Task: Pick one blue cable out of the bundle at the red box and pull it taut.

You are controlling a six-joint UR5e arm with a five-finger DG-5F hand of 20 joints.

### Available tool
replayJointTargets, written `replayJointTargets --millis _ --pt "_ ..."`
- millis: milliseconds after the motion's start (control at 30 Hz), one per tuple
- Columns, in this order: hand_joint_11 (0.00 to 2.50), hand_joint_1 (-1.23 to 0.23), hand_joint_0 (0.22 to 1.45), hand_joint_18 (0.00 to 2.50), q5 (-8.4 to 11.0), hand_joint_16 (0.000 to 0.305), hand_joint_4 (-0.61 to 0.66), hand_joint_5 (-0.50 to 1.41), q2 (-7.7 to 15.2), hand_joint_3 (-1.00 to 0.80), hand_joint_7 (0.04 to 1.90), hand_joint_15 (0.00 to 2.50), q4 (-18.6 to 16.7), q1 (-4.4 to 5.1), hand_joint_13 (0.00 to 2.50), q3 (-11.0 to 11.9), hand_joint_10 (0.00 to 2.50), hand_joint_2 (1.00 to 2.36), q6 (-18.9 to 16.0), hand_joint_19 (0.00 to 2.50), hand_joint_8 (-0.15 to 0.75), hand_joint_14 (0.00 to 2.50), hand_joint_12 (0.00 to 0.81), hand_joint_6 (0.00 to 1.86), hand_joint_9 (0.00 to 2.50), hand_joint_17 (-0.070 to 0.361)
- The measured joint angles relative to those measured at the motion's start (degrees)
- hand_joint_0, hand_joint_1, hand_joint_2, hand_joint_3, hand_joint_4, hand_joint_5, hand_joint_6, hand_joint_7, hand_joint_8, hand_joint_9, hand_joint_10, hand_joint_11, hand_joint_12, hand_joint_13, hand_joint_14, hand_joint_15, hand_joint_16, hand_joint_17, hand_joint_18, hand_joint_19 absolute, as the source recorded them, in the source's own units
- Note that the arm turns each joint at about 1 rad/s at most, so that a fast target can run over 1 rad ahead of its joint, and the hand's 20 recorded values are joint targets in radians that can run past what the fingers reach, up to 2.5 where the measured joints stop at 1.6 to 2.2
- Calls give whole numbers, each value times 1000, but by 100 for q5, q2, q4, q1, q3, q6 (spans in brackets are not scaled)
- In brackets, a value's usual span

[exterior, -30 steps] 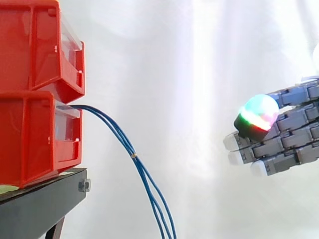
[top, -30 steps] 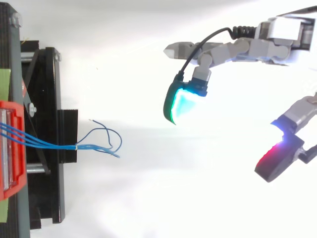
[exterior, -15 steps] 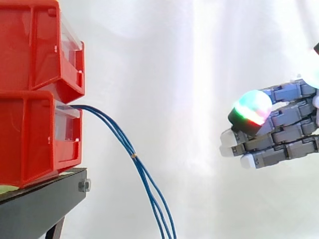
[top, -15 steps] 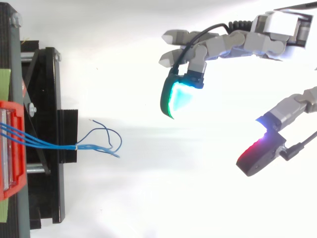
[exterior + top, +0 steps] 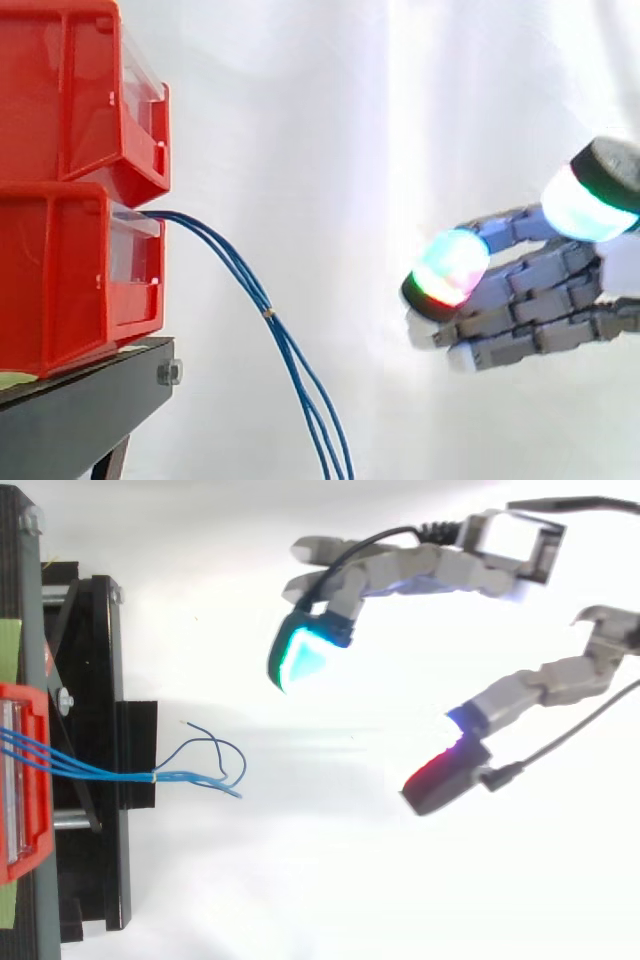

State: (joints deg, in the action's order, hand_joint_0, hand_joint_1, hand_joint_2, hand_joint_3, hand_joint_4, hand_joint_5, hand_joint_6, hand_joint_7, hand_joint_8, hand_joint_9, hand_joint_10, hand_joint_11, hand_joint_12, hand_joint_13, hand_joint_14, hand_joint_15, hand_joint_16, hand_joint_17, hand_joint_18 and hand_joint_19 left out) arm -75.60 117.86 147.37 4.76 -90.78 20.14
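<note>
- White curtain: plain backdrop behind the work, of no bearing on the task.
- Black stand carries two stacked bins, the upper red bin sitting on the lower red bin. The task's thing issues from the front of the lower one, just under its top lip.
- Hand: it hangs in free air to the right of the bins, well apart from the cables.
  - In the side view it is at about the height of the bundle's middle run.
  - Fingers and thumb are spread with a wide gap between them, plain in the top view, and nothing is held.
  - Judged step: the approach, with the grasp not yet begun.
- Bundle of blue cables: three thin strands can be made out.
  - They leave the bin together, arch outward, then droop steeply past the bottom edge of the side view.
  - All are slack and none is taut.
  - They run close side by side, touching over much of the upper run.
- Judged next move: carry the hand across to the bundle, set one strand between thumb and a glowing fingertip pad, and close on that strand alone before drawing away from the bin.
  - With pads this thick against wires this thin, catching two strands is the evident risk.
- Loose ends: in the top view they curl apart from one another, which looks the easier place to single one out.
- Tie: a small yellowish binding gathers the strands partway down. Below it they separate slightly.
</note>
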Motion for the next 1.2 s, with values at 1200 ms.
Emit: replayJointTargets --millis 1200 --pt "127 -741 497 93 385 68 345 -178 1055 -500 855 31 -611 100 100 778 2 1000 590 187 293 0 381 502 316 152"
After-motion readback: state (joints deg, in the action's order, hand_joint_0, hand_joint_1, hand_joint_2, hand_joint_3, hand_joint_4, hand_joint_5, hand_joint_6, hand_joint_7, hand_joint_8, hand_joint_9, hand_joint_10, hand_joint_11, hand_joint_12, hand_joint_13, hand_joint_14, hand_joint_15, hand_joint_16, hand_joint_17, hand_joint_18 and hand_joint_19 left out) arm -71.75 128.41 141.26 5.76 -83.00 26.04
